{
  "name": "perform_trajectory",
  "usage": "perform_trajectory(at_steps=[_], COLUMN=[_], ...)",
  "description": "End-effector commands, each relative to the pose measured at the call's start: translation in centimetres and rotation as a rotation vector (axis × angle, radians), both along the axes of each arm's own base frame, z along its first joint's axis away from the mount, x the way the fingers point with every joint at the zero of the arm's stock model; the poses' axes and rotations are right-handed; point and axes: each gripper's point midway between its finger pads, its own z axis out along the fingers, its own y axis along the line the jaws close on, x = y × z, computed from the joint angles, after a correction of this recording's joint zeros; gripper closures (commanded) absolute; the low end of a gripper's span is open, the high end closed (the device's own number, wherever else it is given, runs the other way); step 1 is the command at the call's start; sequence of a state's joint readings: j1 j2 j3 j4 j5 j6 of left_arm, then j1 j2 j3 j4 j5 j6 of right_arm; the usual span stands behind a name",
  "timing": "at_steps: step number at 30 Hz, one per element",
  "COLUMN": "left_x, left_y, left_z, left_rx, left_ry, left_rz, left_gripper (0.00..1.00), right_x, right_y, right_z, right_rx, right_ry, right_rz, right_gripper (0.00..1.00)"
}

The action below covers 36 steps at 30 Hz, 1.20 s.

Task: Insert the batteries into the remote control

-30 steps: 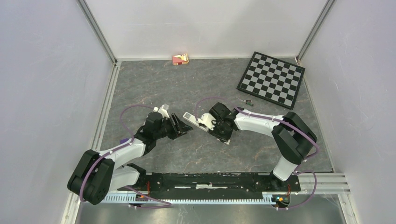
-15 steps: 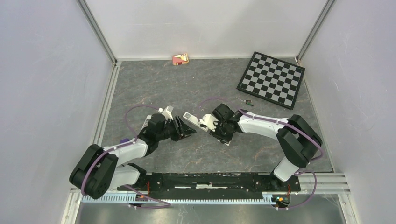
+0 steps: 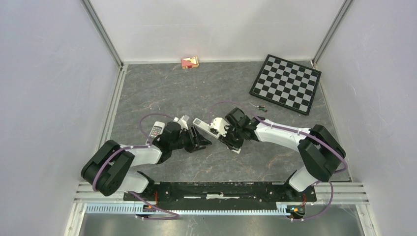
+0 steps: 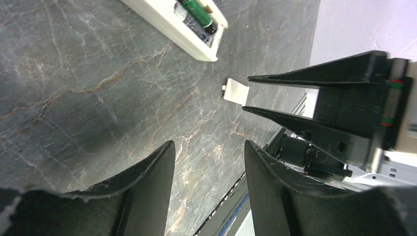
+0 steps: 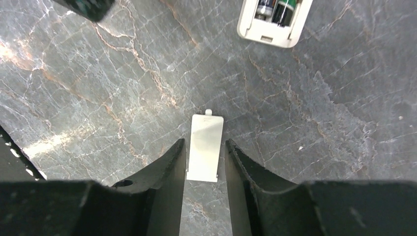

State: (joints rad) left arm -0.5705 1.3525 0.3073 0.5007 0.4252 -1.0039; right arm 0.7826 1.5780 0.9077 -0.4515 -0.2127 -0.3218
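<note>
At table [image 5: 98, 73] centre, remote [image 5: 275, 27]: bay up, batteries [image 5: 276, 10] both inside.
Cover [image 5: 205, 147]: flat near remote, not yet fitted.
Right gripper [image 5: 205, 143]: spread, straddling cover, likely to lift it.
Left gripper [image 4: 209, 147]: spread, empty, near remote, probably to steady it.

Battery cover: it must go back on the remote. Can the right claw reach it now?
Probably yes: the open right claw straddles the cover, lying flat on the table with nothing over it.

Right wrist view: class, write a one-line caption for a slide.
Right hand straddles the white battery cover on the table; the remote, two batteries loaded, lies beyond.
</note>
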Motion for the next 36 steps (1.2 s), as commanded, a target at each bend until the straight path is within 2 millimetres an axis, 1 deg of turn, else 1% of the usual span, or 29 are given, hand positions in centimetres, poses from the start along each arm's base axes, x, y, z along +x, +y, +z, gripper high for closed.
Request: perform_trajectory(at_steps=[1, 3, 4, 5, 7, 9, 15, 20, 22, 26, 30, 36], left_x=[0.7, 0.8, 0.8, 0.9, 1.0, 1.0, 1.0, 0.9, 0.9, 0.9, 0.9, 1.0], left_y=[-1.3, -1.4, -1.5, -1.5, -1.5, -1.5, -1.9, -2.3, -2.4, -2.6, -2.9, -3.9], left_z=[0.9, 0.7, 0.7, 0.6, 0.7, 0.7, 0.7, 0.8, 0.9, 1.0, 1.0, 1.2], left_rx=[-0.070, -0.076, -0.080, -0.082, -0.081, -0.078, -0.082, -0.091, -0.098, -0.112, -0.131, -0.167], left_ry=[0.009, 0.017, 0.018, 0.019, 0.015, 0.011, 0.018, 0.017, 0.017, 0.018, 0.022, 0.025], left_rz=[0.012, 0.018, 0.018, 0.020, 0.023, 0.023, 0.008, -0.007, -0.011, -0.019, -0.021, -0.037], left_gripper=[0.40, 0.40, 0.40, 0.41, 0.41, 0.41, 0.42, 0.43, 0.43, 0.44, 0.45, 0.48], right_x=[1.0, 1.0, 0.7, 0.4, 0.3, 0.0, -0.2, 0.1, 0.2, 0.0, 0.2, 0.4], right_y=[0.8, -0.1, -0.5, -0.9, -1.7, -2.0, -2.1, -2.2, -2.5, -2.9, -2.5, -0.9], right_z=[1.0, 0.7, 0.5, 0.4, 0.2, -0.1, -1.6, -2.4, -2.9, -3.6, -3.3, -1.1], right_rx=[0.048, 0.002, -0.016, -0.037, -0.076, -0.090, -0.140, -0.171, -0.192, -0.221, -0.191, -0.071], right_ry=[-0.040, -0.037, -0.025, -0.018, -0.016, -0.005, 0.052, 0.054, 0.054, 0.067, 0.047, 0.002], right_rz=[-0.028, -0.048, -0.041, -0.040, -0.051, -0.046, -0.035, -0.041, -0.045, -0.040, -0.047, -0.031], right_gripper=[0.55, 0.46, 0.42, 0.39, 0.38, 0.38, 0.46, 0.56, 0.57, 0.67, 0.73, 0.74])
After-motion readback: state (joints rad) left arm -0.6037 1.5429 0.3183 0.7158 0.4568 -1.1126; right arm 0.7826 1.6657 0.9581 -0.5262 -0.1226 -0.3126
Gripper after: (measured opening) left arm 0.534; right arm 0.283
